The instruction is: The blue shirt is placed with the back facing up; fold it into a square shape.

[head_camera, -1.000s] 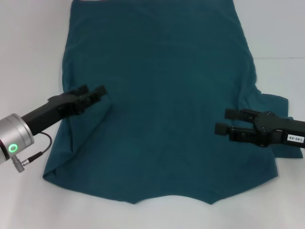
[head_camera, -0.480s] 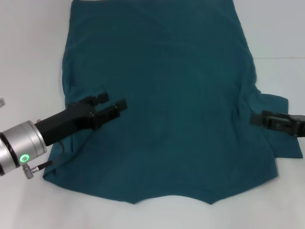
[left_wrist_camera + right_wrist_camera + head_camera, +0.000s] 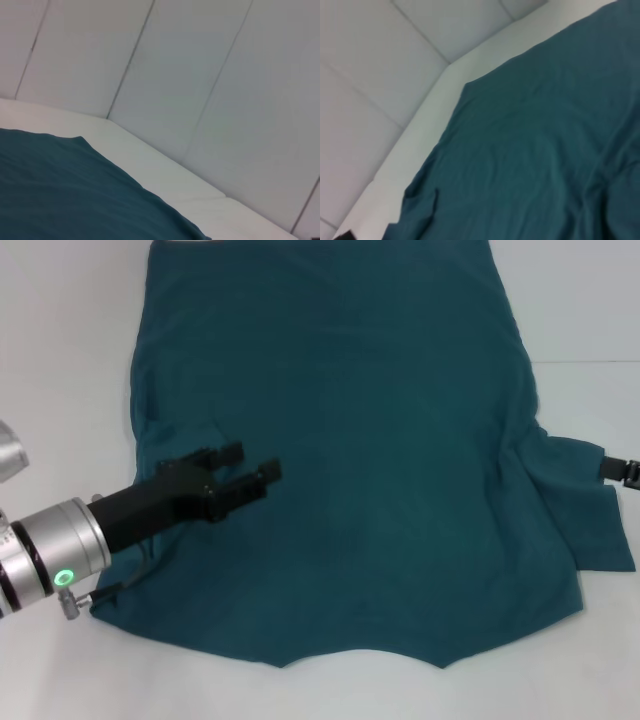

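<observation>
Blue shirt point(image 3: 350, 450): lies spread flat on the white worktop point(image 3: 60, 360), plain side up, taking up most of the middle of the head view; the far edge runs off the top of that view.
Shirt near edge: dips to a shallow notch in the middle, facing the robot.
Shirt left side: the sleeve is folded in over the body, leaving a soft ridge and a few creases near the left edge.
Shirt right side: the sleeve sticks out flat onto the worktop, with folds bunched where it meets the body.
Left gripper point(image 3: 250, 468): over the left part of the shirt, reaching in from the lower left; jaws spread, with nothing between them. Whether the tips touch the cloth cannot be told.
Right gripper point(image 3: 622, 469): only a dark tip shows at the right edge of the head view, just beside the outer end of the right sleeve; jaws fully open.
Left wrist view: a corner of the shirt point(image 3: 60, 190) on the worktop, pale panelled wall point(image 3: 200, 75) behind.
Right wrist view: the shirt point(image 3: 530, 150) lying wrinkled, worktop edge and wall beyond.
</observation>
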Robot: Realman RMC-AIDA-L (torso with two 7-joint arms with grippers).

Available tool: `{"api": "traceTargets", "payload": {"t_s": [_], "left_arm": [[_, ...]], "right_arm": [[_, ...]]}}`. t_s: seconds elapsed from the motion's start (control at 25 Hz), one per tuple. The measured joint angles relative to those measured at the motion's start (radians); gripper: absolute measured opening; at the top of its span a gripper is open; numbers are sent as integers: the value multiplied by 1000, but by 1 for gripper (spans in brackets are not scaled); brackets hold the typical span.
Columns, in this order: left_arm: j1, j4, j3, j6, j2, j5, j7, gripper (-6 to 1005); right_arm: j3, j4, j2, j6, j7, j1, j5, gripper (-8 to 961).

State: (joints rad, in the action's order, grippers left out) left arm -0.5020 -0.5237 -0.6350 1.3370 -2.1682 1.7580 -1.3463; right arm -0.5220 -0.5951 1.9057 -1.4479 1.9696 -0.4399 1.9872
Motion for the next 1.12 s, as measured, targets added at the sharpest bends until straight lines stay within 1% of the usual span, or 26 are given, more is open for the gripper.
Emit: {"api": "traceTargets", "payload": {"t_s": [0.08,0.16,0.24,0.4,0.64,0.76,0.92,1.12], "left_arm": [[1,0,-14,0,1,0,6,735],[6,-5,-67,1,3,6,47,735],[6,-7,-89,3,4,20,80,734],[1,-5,-103,11,3,48,139,734],[-6,-4,-133,14,1,51,193,733],[-7,-4,-147,14,1,51,211,733],[-9,-4,-165,11,-1,52,247,734],[-11,-3,-167,3,-1,52,258,735]], "right_arm": [[-2,0,-3,18,27,-3,9,900],[-1,0,-4,43,59,-7,31,900],[-1,0,-4,72,91,-9,51,900],[-5,0,-1,119,145,-10,75,900],[0,11,8,187,173,0,78,900],[1,13,20,224,174,3,78,900],[-1,17,42,288,171,-4,78,900],[-7,46,54,336,158,-24,78,899]]}}
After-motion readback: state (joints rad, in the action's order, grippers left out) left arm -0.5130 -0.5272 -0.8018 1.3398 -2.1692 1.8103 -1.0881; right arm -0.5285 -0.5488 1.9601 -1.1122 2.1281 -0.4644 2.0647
